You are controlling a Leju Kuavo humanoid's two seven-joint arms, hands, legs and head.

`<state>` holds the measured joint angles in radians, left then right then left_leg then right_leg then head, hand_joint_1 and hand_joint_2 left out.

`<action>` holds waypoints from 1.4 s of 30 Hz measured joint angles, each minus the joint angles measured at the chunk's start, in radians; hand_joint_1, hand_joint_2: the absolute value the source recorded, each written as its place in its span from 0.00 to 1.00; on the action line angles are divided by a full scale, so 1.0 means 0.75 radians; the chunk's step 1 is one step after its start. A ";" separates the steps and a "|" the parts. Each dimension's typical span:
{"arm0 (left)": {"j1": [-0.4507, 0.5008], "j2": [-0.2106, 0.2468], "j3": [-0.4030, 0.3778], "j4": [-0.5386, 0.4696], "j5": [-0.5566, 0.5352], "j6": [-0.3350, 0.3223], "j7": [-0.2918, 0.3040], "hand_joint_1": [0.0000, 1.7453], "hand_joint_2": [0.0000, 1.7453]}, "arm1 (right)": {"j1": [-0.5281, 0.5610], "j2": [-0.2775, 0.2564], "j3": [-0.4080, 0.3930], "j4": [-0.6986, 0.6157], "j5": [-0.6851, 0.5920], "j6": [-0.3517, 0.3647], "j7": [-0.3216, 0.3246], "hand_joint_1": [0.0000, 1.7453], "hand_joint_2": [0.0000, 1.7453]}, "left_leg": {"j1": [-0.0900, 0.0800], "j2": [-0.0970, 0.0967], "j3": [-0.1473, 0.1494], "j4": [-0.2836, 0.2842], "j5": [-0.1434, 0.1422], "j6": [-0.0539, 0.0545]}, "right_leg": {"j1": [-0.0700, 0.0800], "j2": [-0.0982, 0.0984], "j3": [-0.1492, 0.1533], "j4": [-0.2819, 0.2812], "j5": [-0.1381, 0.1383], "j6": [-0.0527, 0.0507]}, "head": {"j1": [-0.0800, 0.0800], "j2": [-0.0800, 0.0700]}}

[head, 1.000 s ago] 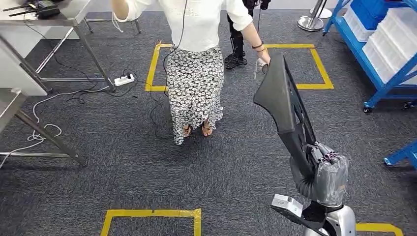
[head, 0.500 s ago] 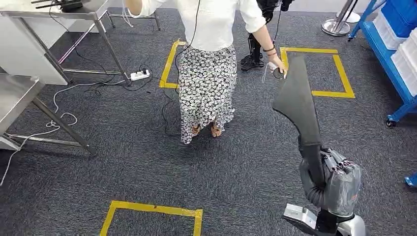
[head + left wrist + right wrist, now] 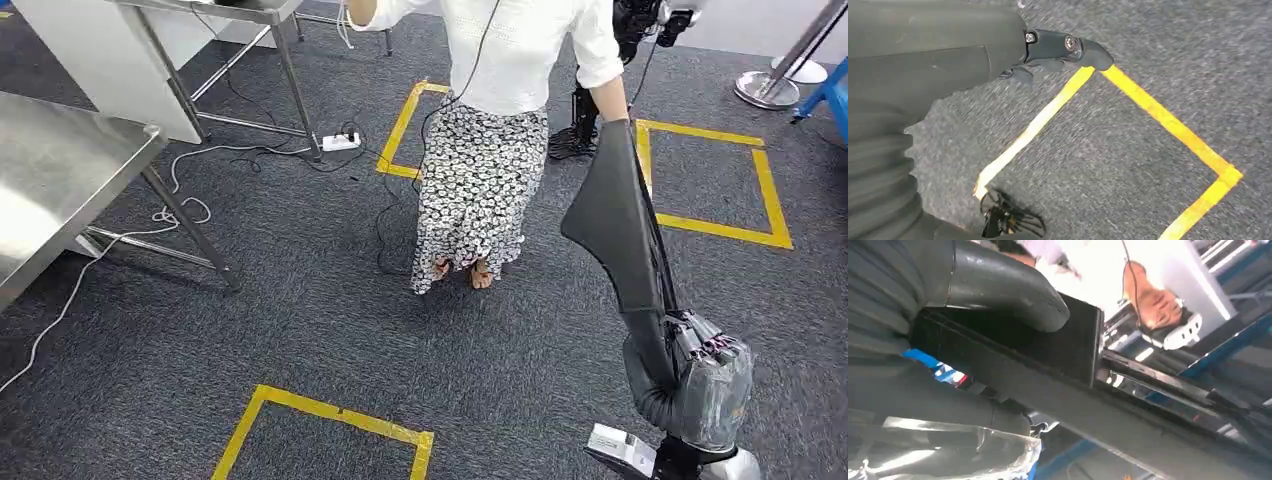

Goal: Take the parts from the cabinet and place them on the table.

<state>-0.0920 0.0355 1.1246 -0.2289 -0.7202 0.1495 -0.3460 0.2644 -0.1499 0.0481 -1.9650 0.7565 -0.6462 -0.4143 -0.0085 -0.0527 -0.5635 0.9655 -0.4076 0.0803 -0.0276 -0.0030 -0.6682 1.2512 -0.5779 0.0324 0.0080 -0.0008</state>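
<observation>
A long black plastic part stands up from my right hand, which grips its lower end at the lower right of the head view. In the right wrist view my thick grey thumb lies across the same black part. A steel table stands at the left edge. My left hand hangs over grey carpet and holds nothing, with its fingers apart above a yellow tape corner.
A person in a white top and patterned skirt stands just ahead, close to the part's upper end. A second steel table, a power strip and loose cables lie at the back left. Yellow tape squares mark the carpet.
The whole picture has shifted right and tilted as my view turned left; the steel table at the left has come further in. The black part stays in my right hand.
</observation>
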 joint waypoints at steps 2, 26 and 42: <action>0.000 -0.005 0.000 0.001 -0.002 0.000 -0.001 0.00 1.00 | 0.001 0.000 -0.001 0.000 -0.002 0.000 0.000 1.00 1.00 | 0.014 -0.034 -0.002 0.027 -0.016 -0.026 | -0.021 0.019 0.107 -0.243 0.113 0.045 | 0.002 0.000; -0.001 0.007 0.002 -0.002 -0.002 -0.006 -0.020 0.00 1.00 | 0.016 0.005 -0.014 -0.023 -0.017 -0.023 -0.011 1.00 1.00 | -0.024 0.091 0.021 -0.022 0.007 0.035 | 0.033 -0.026 0.160 -0.232 0.042 -0.039 | -0.012 -0.001; 0.007 -0.004 0.003 -0.001 -0.011 -0.005 -0.007 0.00 1.00 | 0.043 0.013 -0.018 -0.030 -0.031 -0.035 -0.018 1.00 1.00 | 0.022 0.061 -0.134 0.309 -0.183 -0.081 | -0.007 -0.008 0.150 -0.314 0.124 -0.038 | -0.005 0.000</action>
<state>-0.0865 0.0328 1.1269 -0.2293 -0.7286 0.1461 -0.3513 0.2968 -0.1400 0.0343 -1.9875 0.7336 -0.6725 -0.4276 0.0083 -0.0070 -0.6643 1.1976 -0.5446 0.0195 -0.0328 -0.0093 -0.5556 1.0159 -0.4851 0.0038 0.0042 -0.0008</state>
